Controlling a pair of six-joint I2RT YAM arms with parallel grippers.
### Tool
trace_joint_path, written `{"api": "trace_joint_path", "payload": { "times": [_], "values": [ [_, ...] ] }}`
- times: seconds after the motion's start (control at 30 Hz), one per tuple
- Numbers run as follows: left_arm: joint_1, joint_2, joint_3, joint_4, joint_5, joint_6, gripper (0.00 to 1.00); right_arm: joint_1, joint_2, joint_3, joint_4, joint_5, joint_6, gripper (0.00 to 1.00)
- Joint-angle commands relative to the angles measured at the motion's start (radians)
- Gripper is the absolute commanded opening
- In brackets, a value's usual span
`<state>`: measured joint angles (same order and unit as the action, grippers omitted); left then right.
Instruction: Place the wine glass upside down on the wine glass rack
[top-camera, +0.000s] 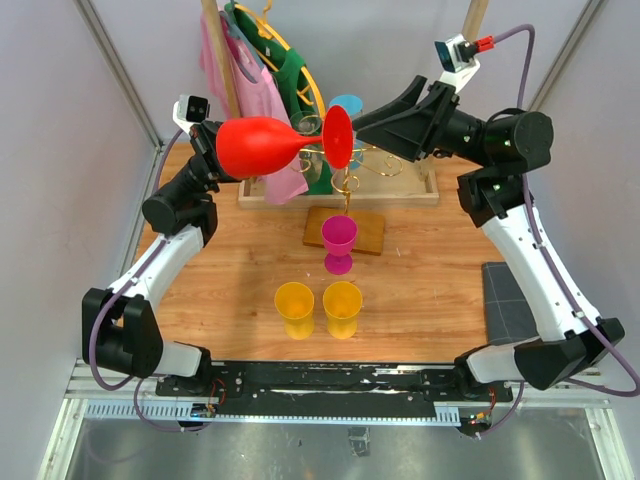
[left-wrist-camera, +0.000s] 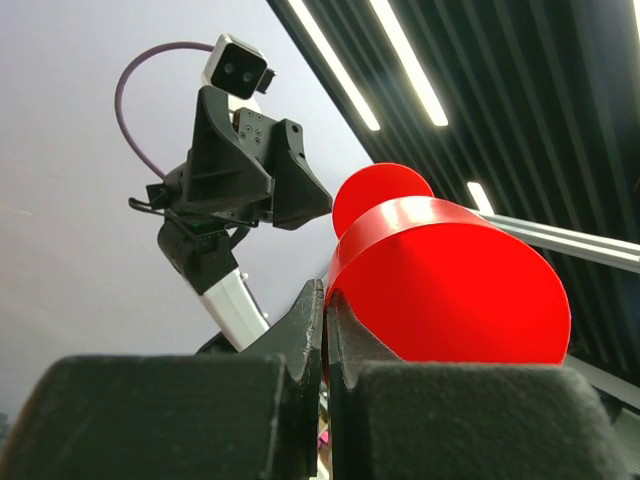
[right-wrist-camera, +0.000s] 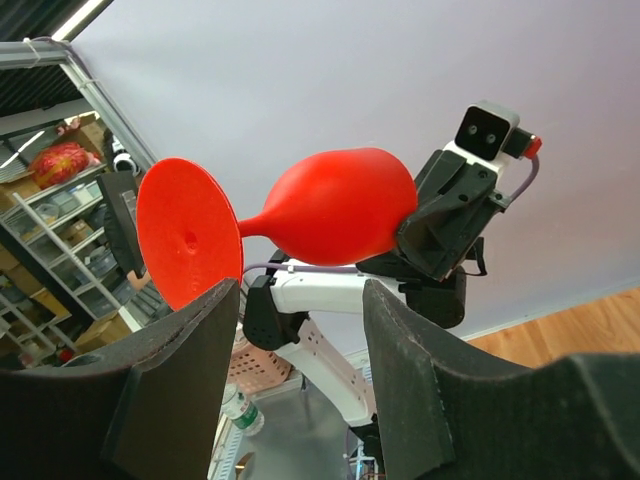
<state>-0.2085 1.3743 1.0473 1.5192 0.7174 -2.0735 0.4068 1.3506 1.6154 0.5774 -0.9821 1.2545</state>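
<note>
Currently left gripper (left-wrist-camera: 323, 300) is clamped on the rim wall of the red wine glass (top-camera: 262, 145). Its jaws are pinched right together on the thin edge, as the left wrist view shows.

The glass lies horizontal in the air: bowl toward the left arm, stem and foot pointing at the right arm. It's up over the far half of the worktop (top-camera: 420, 290), left of centre, touching neither the worktop nor the rack.

Right gripper (right-wrist-camera: 300, 290) is open, jaws well apart and nothing clamped. It faces the glass foot-on. In the right wrist view the foot disc sits just beside one finger, with the stem running off toward the bowl. Can't tell if finger and foot touch.

Wine glass rack (top-camera: 348, 195) is below the foot end of the glass, upright. Its wooden base is mid-worktop toward the far edge, with the gold post and curled arms on top. A clear glass hangs on it.

A magenta glass (top-camera: 338, 243) stands upright at the near side of the rack base, overlapping it in the top view. Two yellow cups (top-camera: 318, 308) sit side by side, upright, closer to the near edge, about centre.

A clothes rail (top-camera: 232, 70) with pink and green garments stands along the far edge, behind the rack. A dark mat (top-camera: 497, 300) lies at the right edge.
</note>
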Motion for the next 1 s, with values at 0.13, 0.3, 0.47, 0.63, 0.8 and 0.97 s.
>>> {"api": "trace_joint_path", "payload": {
  "times": [0.13,0.3,0.47,0.63,0.8,0.97],
  "values": [
    [0.006,-0.003,0.031,0.264,-0.027,-0.072,0.00,0.087,0.018,0.083,0.041,0.014,0.015,0.54],
    [0.006,0.002,0.034,0.265,-0.039,-0.069,0.00,0.110,0.010,0.084,0.039,0.019,0.006,0.54],
    [0.006,0.012,0.049,0.263,-0.047,-0.071,0.00,0.136,0.007,0.086,0.033,0.025,0.003,0.49],
    [0.006,0.012,0.051,0.264,-0.048,-0.073,0.00,0.170,0.025,0.110,0.021,0.028,-0.001,0.37],
    [0.006,0.012,0.053,0.264,-0.048,-0.074,0.00,0.188,0.035,0.126,0.020,0.036,-0.001,0.30],
    [0.006,0.011,0.054,0.264,-0.047,-0.073,0.02,0.194,0.033,0.124,0.031,0.048,0.009,0.09]
  ]
}}
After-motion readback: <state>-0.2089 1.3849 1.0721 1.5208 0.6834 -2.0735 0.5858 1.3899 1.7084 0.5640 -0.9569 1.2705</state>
